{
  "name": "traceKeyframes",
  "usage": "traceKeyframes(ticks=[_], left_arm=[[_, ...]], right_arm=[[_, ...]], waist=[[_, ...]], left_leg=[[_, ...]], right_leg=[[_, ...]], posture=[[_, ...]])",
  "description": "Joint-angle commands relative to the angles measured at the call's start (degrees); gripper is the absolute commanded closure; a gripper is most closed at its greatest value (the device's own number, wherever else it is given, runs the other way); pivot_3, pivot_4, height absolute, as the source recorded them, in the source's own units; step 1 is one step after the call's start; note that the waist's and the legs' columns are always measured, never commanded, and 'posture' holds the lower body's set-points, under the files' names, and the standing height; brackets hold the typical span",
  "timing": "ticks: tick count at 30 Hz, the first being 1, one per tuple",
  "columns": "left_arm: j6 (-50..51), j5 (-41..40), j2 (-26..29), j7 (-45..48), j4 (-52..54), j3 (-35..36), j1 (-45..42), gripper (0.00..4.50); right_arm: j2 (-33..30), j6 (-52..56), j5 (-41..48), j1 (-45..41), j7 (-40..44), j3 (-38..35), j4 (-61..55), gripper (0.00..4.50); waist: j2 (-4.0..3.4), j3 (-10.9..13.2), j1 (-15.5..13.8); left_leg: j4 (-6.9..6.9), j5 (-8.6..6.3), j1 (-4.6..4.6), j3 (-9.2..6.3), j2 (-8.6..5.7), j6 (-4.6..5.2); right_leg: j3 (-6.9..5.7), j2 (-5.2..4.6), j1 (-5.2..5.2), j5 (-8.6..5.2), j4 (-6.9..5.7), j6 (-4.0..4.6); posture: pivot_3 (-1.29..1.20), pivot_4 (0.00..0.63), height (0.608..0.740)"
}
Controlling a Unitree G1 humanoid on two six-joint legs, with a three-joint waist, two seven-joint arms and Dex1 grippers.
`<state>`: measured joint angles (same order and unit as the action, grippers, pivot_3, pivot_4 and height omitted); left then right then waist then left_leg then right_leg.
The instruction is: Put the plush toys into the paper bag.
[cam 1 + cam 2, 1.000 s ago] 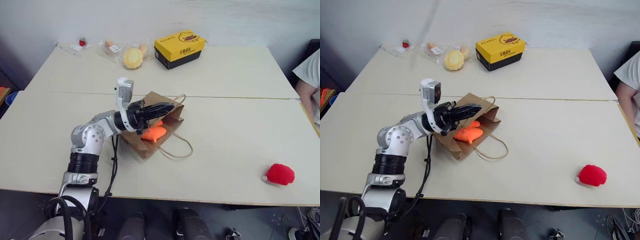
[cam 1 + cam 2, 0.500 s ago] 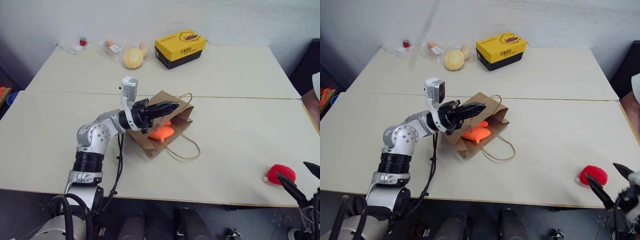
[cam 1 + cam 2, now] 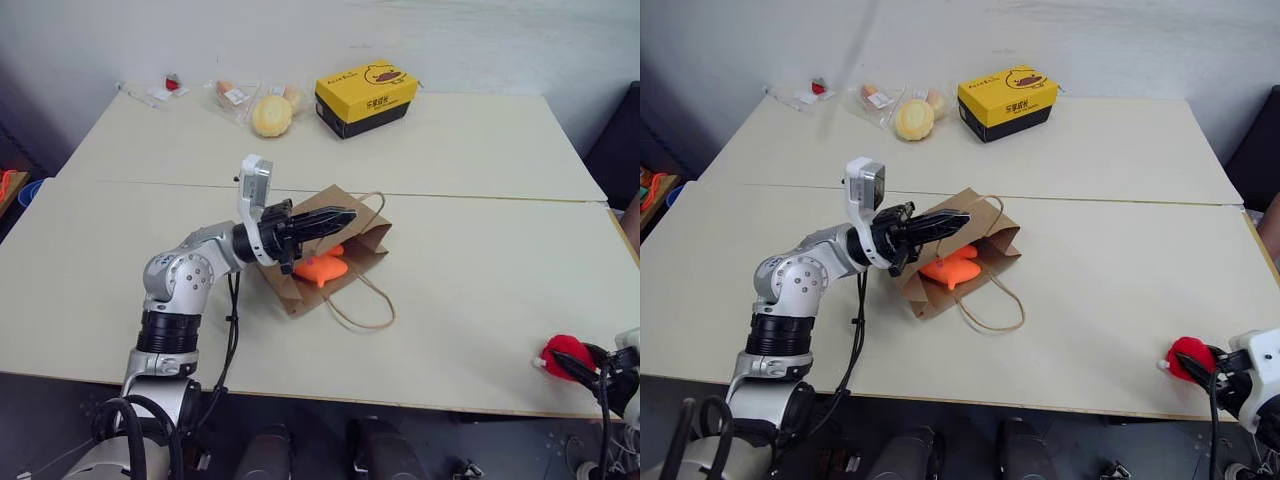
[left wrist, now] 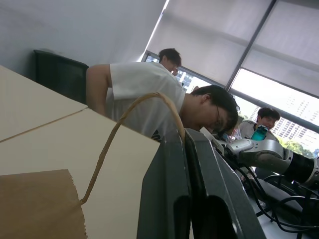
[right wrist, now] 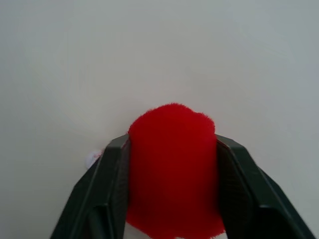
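two plush toys [image 3: 322, 268] [image 5: 173, 169], one paper bag [image 3: 365, 238]

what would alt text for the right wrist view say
The right claw has its two black fingers pressed against either side of the red plush toy, which sits on the pale table. A small white bit shows at the toy's side near one finger.
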<state>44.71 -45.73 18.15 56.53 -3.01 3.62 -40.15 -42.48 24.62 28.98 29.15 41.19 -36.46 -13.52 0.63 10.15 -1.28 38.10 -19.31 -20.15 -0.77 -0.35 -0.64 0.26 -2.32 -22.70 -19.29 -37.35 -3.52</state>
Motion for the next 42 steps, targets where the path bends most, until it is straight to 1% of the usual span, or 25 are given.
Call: traceKeyframes(ticks=[1, 3, 4, 5, 7, 9, 12, 14, 16, 18, 21, 24, 27, 28, 31, 34, 37, 39, 42], left_arm=[[-0.2, -1.0, 0.5, 0.3, 1.5, 1.0, -0.7, 4.5], [-0.1, -1.2, 0.6, 0.6, 1.2, 1.0, -1.2, 4.5], [0.1, -1.5, 0.6, 0.7, 1.0, 1.2, -1.5, 4.5], [0.5, -2.0, 0.6, 0.8, 0.8, 1.4, -1.9, 4.5], [2.5, -3.8, 0.8, 0.9, 0.4, 2.2, -2.8, 4.5], [7.1, -7.4, 1.8, 1.7, 1.1, 3.1, -3.3, 4.5], [10.4, -9.8, 2.7, 0.9, 1.7, 4.0, -3.9, 4.5], [11.4, -10.5, 2.9, 0.1, 2.0, 4.5, -4.1, 4.5], [12.2, -11.5, 2.7, -0.9, 2.3, 5.2, -4.3, 4.5], [12.6, -11.9, 2.5, -1.7, 2.7, 5.4, -4.4, 4.5], [13.6, -13.5, 2.0, -3.3, 3.3, 6.4, -4.2, 4.5], [14.6, -14.8, 1.8, -4.3, 4.4, 6.7, -3.5, 4.5], [15.3, -15.8, 1.7, -5.3, 5.1, 6.9, -2.9, 4.5], [15.4, -16.0, 1.7, -5.5, 5.3, 6.9, -2.8, 4.5], [16.0, -16.9, 2.1, -6.0, 5.7, 7.2, -2.6, 4.5], [16.5, -17.7, 2.1, -6.2, 6.0, 7.2, -2.5, 4.5], [16.6, -18.2, 1.9, -6.5, 6.1, 7.4, -2.5, 4.5], [16.6, -18.4, 1.7, -6.7, 6.0, 7.4, -2.6, 4.5], [16.4, -18.2, 2.0, -6.4, 5.9, 7.2, -2.5, 4.5]], right_arm=[[-0.3, -0.7, -1.5, 0.3, 2.1, 1.6, 1.1, 3.55], [-0.2, -1.6, -0.2, -0.4, 4.8, 2.4, -0.8, 4.13], [-0.2, -2.3, 0.9, -1.3, 6.3, 2.8, -2.7, 4.35], [-0.2, -2.5, 2.4, -2.6, 7.6, 3.4, -5.0, 4.46], [-0.1, -1.2, 6.7, -6.6, 8.7, 5.5, -10.9, 4.47], [0.0, 1.2, 10.4, -11.8, 7.4, 9.3, -16.1, 4.48], [1.1, 7.3, 12.3, -21.1, 1.8, 17.4, -20.9, 4.48], [3.5, 11.6, 11.5, -27.8, -3.1, 24.5, -22.1, 4.48], [7.4, 14.7, 9.2, -34.0, -8.4, 30.7, -21.2, 4.48], [11.6, 16.8, 8.6, -38.4, -12.4, 33.9, -19.7, 4.48], [16.0, 17.5, 4.6, -44.2, -14.5, 40.9, -16.5, 4.48], [20.4, 18.1, 1.7, -48.8, -17.4, 44.6, -13.2, 4.48], [21.8, 16.6, -4.4, -51.9, -19.2, 48.2, -8.2, 4.48], [22.1, 15.9, -6.4, -52.8, -20.1, 48.9, -6.3, 4.48], [25.2, 11.3, -11.6, -56.1, -24.5, 48.0, -0.1, 4.48], [27.8, 7.5, -14.7, -58.6, -27.0, 46.6, 5.2, 4.48], [29.8, 5.3, -16.6, -59.9, -27.9, 46.0, 10.0, 4.48], [30.3, 4.6, -16.3, -60.4, -25.3, 46.4, 12.6, 4.48], [32.3, 1.3, -17.6, -61.4, -26.1, 45.7, 16.8, 4.48]], waist=[[0.07, 0.0, 0.0], [0.15, 0.0, 0.0], [0.17, 0.0, 0.1], [0.18, 0.0, 0.4], [0.15, 0.0, 1.0], [0.09, 0.0, 1.6], [0.07, 0.0, 1.6], [0.08, 0.0, 1.5], [0.08, 0.0, 1.3], [0.07, 0.0, 1.1], [0.08, 0.0, 1.1], [0.09, 0.0, 1.5], [0.08, 0.0, 1.5], [0.08, 0.0, 1.5], [0.08, 0.0, 1.6], [0.08, 0.0, 1.7], [0.08, 0.0, 1.9], [0.08, 0.0, 2.1], [0.08, 0.0, 2.5]], left_leg=[[0.01, 0.0, 0.0, 0.0, 0.0, 0.0], [0.01, 0.0, 0.0, -0.01, 0.0, 0.0], [0.01, 0.0, 0.0, -0.01, 0.0, -0.01], [0.01, 0.0, 0.0, 0.0, 0.0, -0.01], [0.0, 0.02, 0.02, 0.0, 0.02, -0.04], [0.02, 0.04, 0.01, -0.01, 0.04, -0.08], [0.03, 0.07, 0.04, -0.05, 0.06, -0.14], [0.04, 0.1, 0.02, -0.17, 0.06, -0.19], [0.06, 0.11, -0.07, -0.2, 0.05, -0.22], [0.09, 0.11, -0.17, -0.24, 0.03, -0.21], [0.19, 0.12, -0.56, -0.23, -0.04, -0.19], [0.48, 0.12, -1.12, -0.22, -0.06, -0.18], [0.51, 0.12, -1.17, -0.21, -0.06, -0.18], [0.53, 0.12, -1.16, -0.18, -0.06, -0.17], [0.65, 0.11, -1.16, -0.18, -0.06, -0.15], [0.65, 0.11, -1.16, -0.18, -0.06, -0.15], [0.65, 0.11, -1.16, -0.17, -0.06, -0.15], [0.64, 0.11, -1.16, -0.16, -0.06, -0.15], [0.64, 0.11, -1.16, -0.17, -0.06, -0.15]], right_leg=[[0.0, 0.0, 0.0, 0.0, 0.0, 0.0], [-0.01, 0.0, 0.0, 0.0, 0.01, 0.0], [-0.01, 0.0, 0.0, 0.0, 0.01, 0.0], [-0.01, 0.0, 0.0, 0.0, 0.0, -0.01], [0.0, 0.03, 0.0, 0.0, -0.02, -0.01], [-0.01, 0.04, -0.02, 0.01, -0.08, -0.01], [-0.04, 0.06, -0.03, 0.01, -0.15, -0.01], [-0.13, 0.05, -0.05, 0.01, -0.11, -0.01], [-0.16, 0.01, -0.13, 0.01, -0.09, -0.01], [-0.18, -0.04, -0.21, 0.01, -0.08, -0.01], [-0.16, -0.11, -0.63, 0.01, -0.13, -0.01], [-0.16, -0.11, -1.15, 0.01, -0.37, -0.02], [-0.16, -0.11, -1.22, 0.01, -0.4, -0.01], [-0.14, -0.11, -1.22, 0.01, -0.41, -0.01], [-0.14, -0.11, -1.2, 0.01, -0.48, -0.01], [-0.13, -0.09, -1.21, 0.01, -0.53, -0.01], [-0.13, -0.09, -1.21, 0.01, -0.52, -0.01], [-0.13, -0.09, -1.21, 0.01, -0.53, -0.01], [-0.14, -0.09, -1.21, 0.01, -0.57, -0.01]], posture=[[0.0, 0.15, 0.74], [0.0, 0.15, 0.74], [0.0, 0.15, 0.74], [0.0, 0.15, 0.74], [0.0, 0.15, 0.74], [0.0, 0.15, 0.74], [0.0, 0.15, 0.74], [0.0, 0.15, 0.74], [0.0, 0.15, 0.74], [0.0, 0.15, 0.74], [0.0, 0.15, 0.74], [0.0, 0.15, 0.74], [0.0, 0.15, 0.74], [0.0, 0.15, 0.74], [0.0, 0.15, 0.74], [0.0, 0.15, 0.74], [0.0, 0.15, 0.74], [0.0, 0.15, 0.74], [0.0, 0.15, 0.74]])
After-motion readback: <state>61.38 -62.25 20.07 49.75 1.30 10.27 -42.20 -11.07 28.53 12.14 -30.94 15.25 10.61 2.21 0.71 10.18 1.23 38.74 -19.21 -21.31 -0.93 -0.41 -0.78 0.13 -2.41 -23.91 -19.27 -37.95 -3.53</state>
